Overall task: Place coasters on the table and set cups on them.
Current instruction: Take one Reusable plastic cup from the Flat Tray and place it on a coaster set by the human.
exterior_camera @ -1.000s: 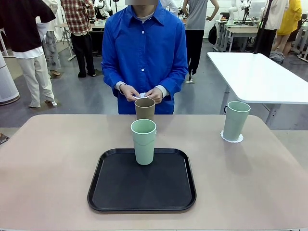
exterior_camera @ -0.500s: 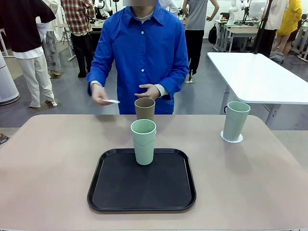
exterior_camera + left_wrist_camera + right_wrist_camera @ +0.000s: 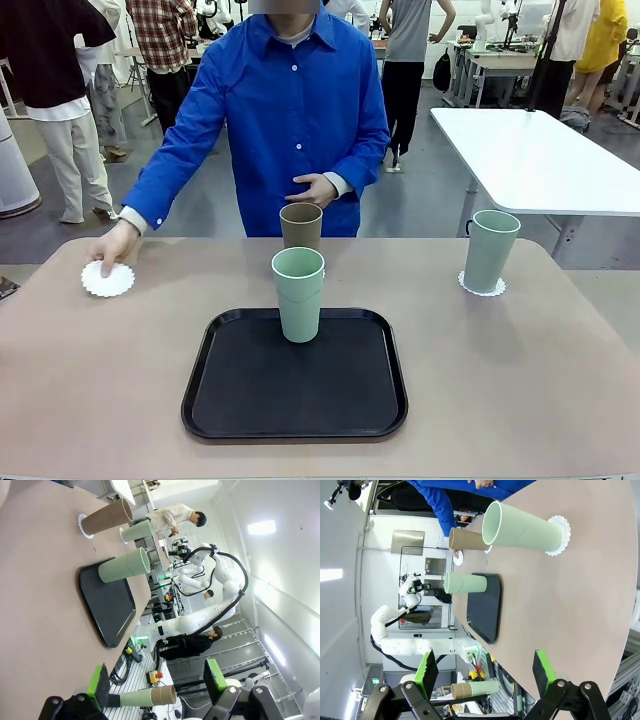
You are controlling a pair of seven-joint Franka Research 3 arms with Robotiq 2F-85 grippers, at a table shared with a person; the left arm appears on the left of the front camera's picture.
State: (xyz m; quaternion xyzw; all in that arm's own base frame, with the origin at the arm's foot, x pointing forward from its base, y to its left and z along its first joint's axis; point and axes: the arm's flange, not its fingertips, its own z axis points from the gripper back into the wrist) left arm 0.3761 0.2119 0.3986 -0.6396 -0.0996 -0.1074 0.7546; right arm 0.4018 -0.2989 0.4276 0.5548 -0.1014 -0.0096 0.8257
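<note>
The left pincer [image 3: 156, 682] stands wide open with nothing between its green pads, well back from the things. The right pincer [image 3: 485, 672] is spread just as wide and is also empty.

From the left pincer, the nearest cup is the mint cup [image 3: 299, 295] on the far part of the black tray [image 3: 230, 420], in the middle of the worktop [image 3: 100, 380]. It stands upright with its mouth up and its long axis vertical, and it has no coaster under it. Just beyond it, off the tray, the tan cup [image 3: 301, 226] stands on the worktop with a lacy white edge showing at its base. At the far right, the second mint cup [image 3: 490, 250] sits on its own coaster [image 3: 482, 286].

The relation that matters is between the tray cup and the bare coaster [image 3: 108, 279]. That coaster is held tilted at the far left of the worktop, well apart from the tray. The person's hand [image 3: 112, 248] is holding it at the end of an outstretched arm, with the body leaning that way. The person's other hand [image 3: 318, 190] is held at the waist.

I judge that the cup on the tray belongs on that left coaster. It would travel left and a little farther away from the robot. The person's hand is already at the coaster. Of the two arms, the left one serves that side better.
</note>
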